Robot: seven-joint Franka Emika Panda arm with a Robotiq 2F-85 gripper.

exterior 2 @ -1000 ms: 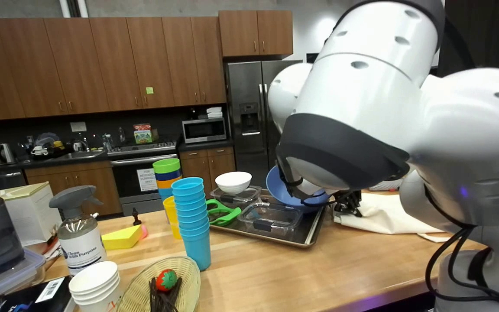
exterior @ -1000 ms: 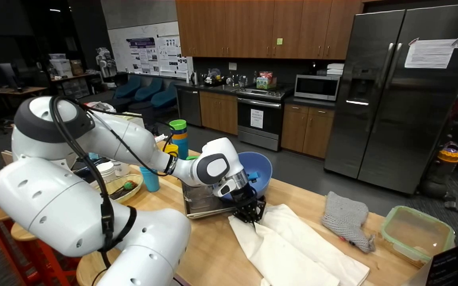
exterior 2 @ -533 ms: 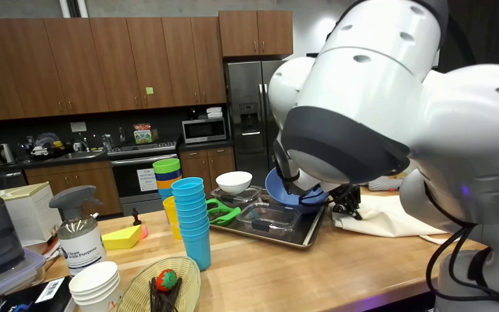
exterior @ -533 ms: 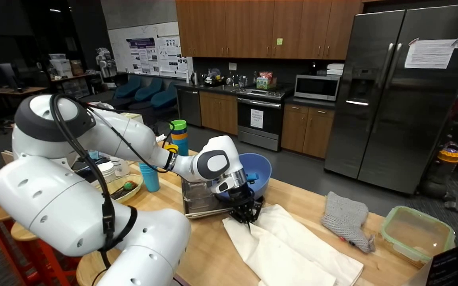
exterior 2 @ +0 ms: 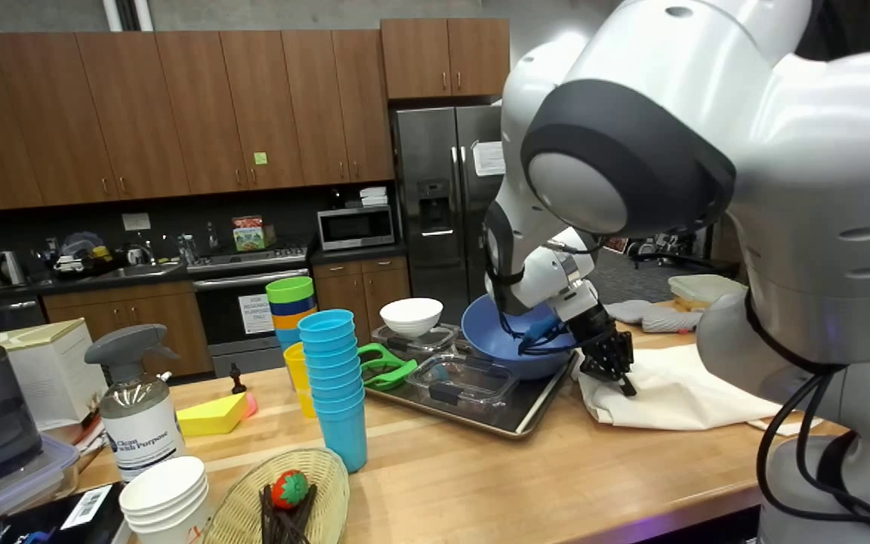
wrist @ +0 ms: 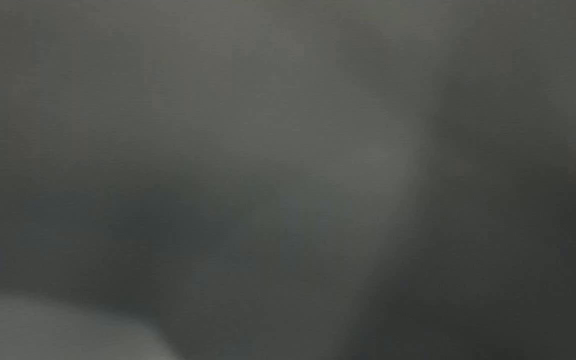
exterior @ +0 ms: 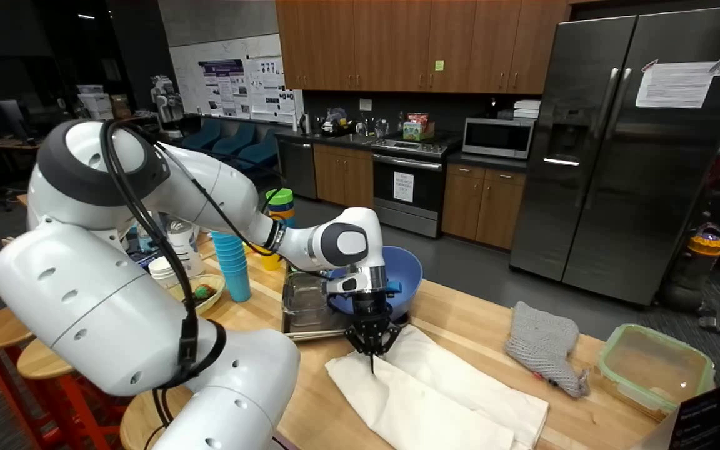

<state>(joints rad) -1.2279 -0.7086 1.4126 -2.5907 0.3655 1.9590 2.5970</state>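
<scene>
A cream cloth lies in loose folds on the wooden table, seen in both exterior views. My black gripper points down onto its near corner, fingers together, the thin tips touching the fabric. In an exterior view the gripper leans over the same cloth, just right of the tray. Whether a fold is pinched between the tips I cannot tell. Close beside the gripper stands a blue bowl on a dark baking tray. The wrist view is dark and blurred, showing no clear object.
Clear plastic containers, a white bowl and a green item sit on the tray. Stacked blue cups and a basket stand nearer. A grey knitted piece and a lidded container lie beyond the cloth.
My gripper has moved left in the exterior view facing the fridge and turned more upright, and the cloth has slid along with it. The tray and blue bowl have shifted slightly. The gripper stays shut.
</scene>
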